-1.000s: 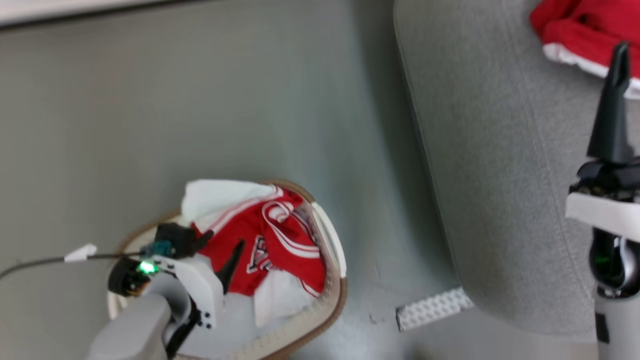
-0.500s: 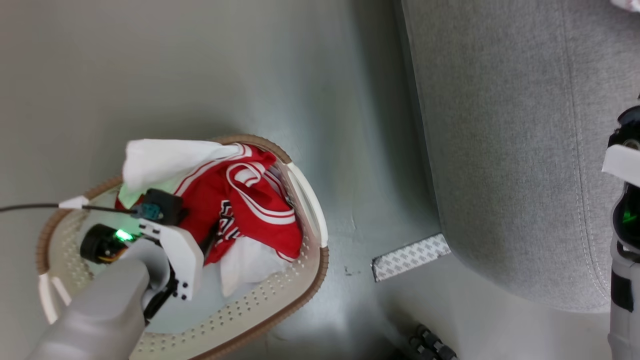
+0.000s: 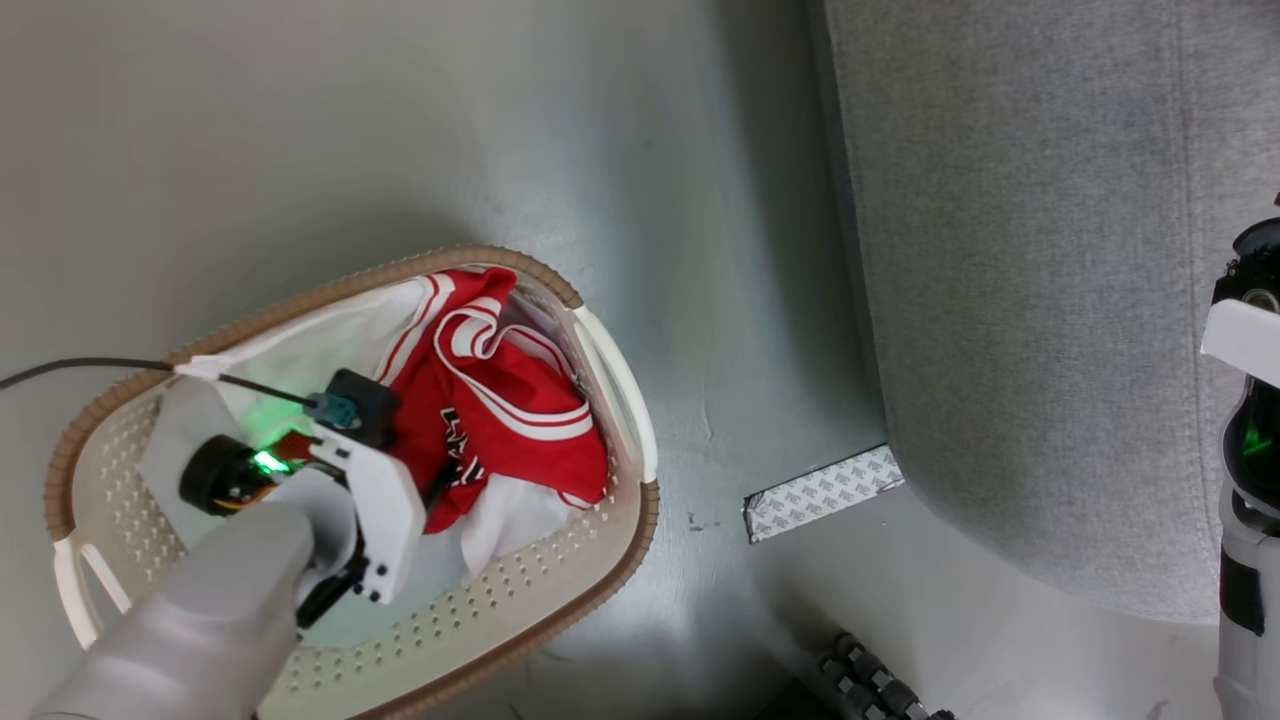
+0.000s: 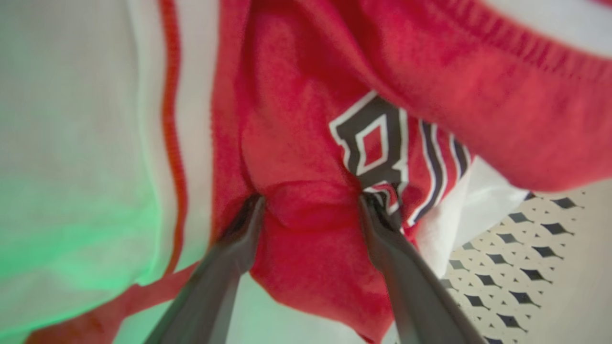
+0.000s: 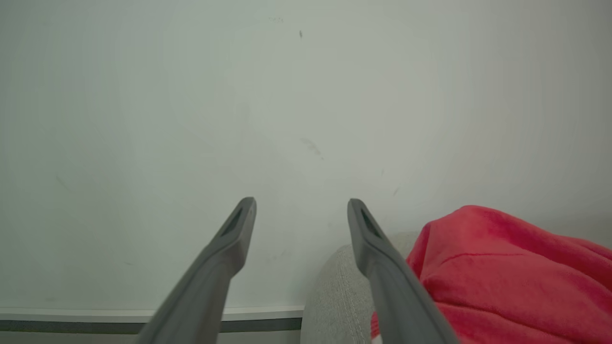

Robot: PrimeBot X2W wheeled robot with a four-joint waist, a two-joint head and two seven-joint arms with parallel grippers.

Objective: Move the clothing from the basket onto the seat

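Two dark fingers (image 4: pixel 233 253) of the left gripper (image 4: pixel 311 200) are pressing, spread wide and unclenched, into a red jersey (image 3: pixel 520 420). A fold of the cloth is bulging between their tips, just beside dark, white-outlined lettering (image 4: pixel 373 143). The left arm (image 3: pixel 200 620) is reaching down into the basket (image 3: pixel 560 590) at the lower left of the head view, with a green light (image 3: pixel 265 460) glowing at its wrist. The jersey, with its white stripes and white lining, is lying bunched inside the tan rim, on the side of the basket nearer the sofa (image 3: pixel 1050 300). The basket is standing on a pale grey floor (image 3: pixel 400 150). A patterned strip of tape (image 3: pixel 822 492) is lying on that floor between basket and sofa, one end reaching the sofa's rounded edge. At the right edge of the head view, the right arm (image 3: pixel 1245 560) is showing against the grey upholstery. The right gripper (image 5: pixel 301 204) is holding its fingers apart with nothing between them, facing a pale, scuffed surface (image 5: pixel 287 95). Beside the finger on the right of the right wrist view, a second red garment (image 5: pixel 502 267) is resting on the sofa's padded edge.
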